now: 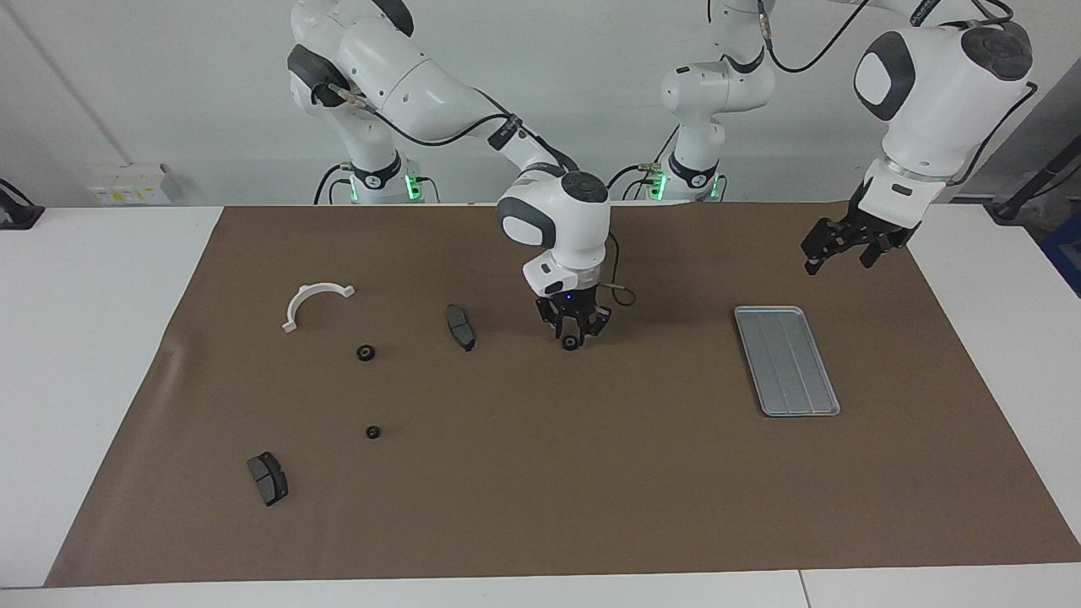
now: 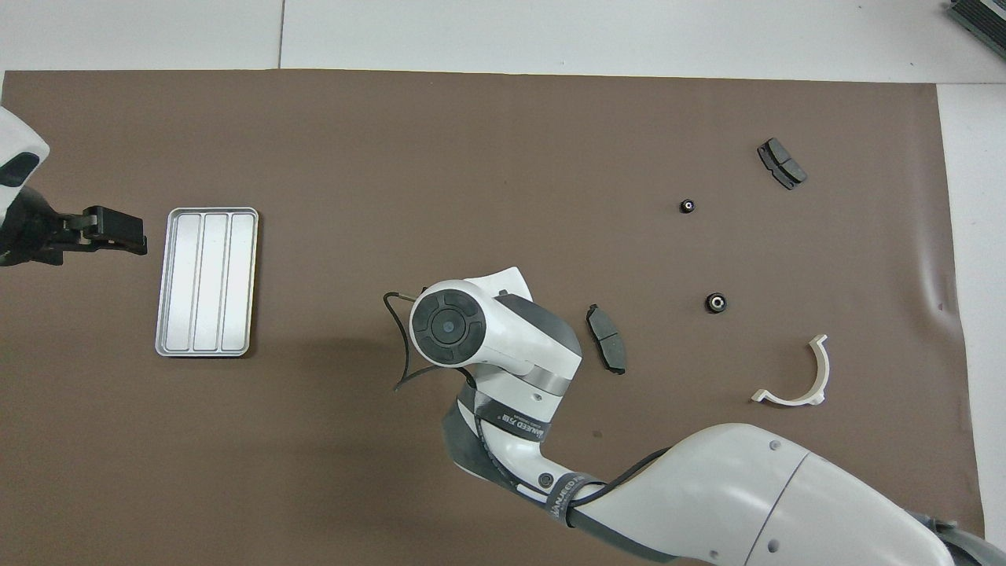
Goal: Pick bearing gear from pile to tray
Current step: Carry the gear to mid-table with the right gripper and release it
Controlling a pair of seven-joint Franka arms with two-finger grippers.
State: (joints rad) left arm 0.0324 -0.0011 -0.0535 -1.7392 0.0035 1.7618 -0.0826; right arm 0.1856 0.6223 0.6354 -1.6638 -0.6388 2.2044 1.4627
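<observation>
My right gripper (image 1: 576,334) hangs low over the middle of the mat, with a small black bearing gear (image 1: 570,343) at its tips. The overhead view hides both under the right arm's wrist. Two more gears (image 1: 365,353) (image 1: 372,432) lie in the pile toward the right arm's end. The silver tray (image 1: 785,361) lies bare toward the left arm's end, well apart from the right gripper. Open and holding nothing, my left gripper (image 1: 836,253) waits in the air over the mat just beside the tray (image 2: 207,281).
A dark pad (image 1: 460,327) lies on the mat close beside the right gripper, toward the right arm's end. A second pad (image 1: 268,478) and a white half-ring bracket (image 1: 312,302) lie with the pile. Brown mat spans between the right gripper and the tray.
</observation>
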